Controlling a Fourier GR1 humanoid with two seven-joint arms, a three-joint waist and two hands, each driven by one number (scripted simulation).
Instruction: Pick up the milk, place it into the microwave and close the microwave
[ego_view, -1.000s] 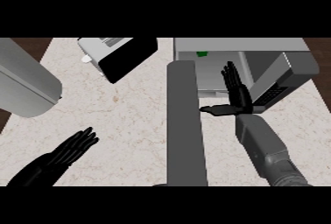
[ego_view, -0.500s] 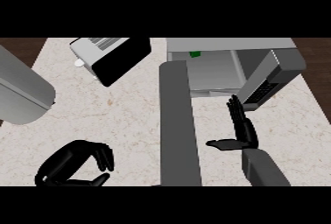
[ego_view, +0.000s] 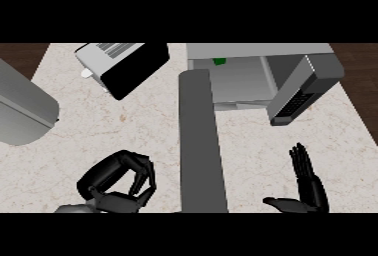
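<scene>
**Back from the microwave, door not yet shut**

The right hand (ego_view: 308, 191) had drawn back low, fingers straight and empty; the left hand (ego_view: 122, 201) had curled shut on nothing. A green-topped shape, likely the milk (ego_view: 219, 61), sat inside the microwave (ego_view: 244, 82), whose door (ego_view: 299, 95) stood open. Dark wood edged the pale marbled table (ego_view: 148, 132).

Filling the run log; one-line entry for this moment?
microwave: open | green item: inside microwave | left hand: curled, empty | right hand: open, low right
</scene>
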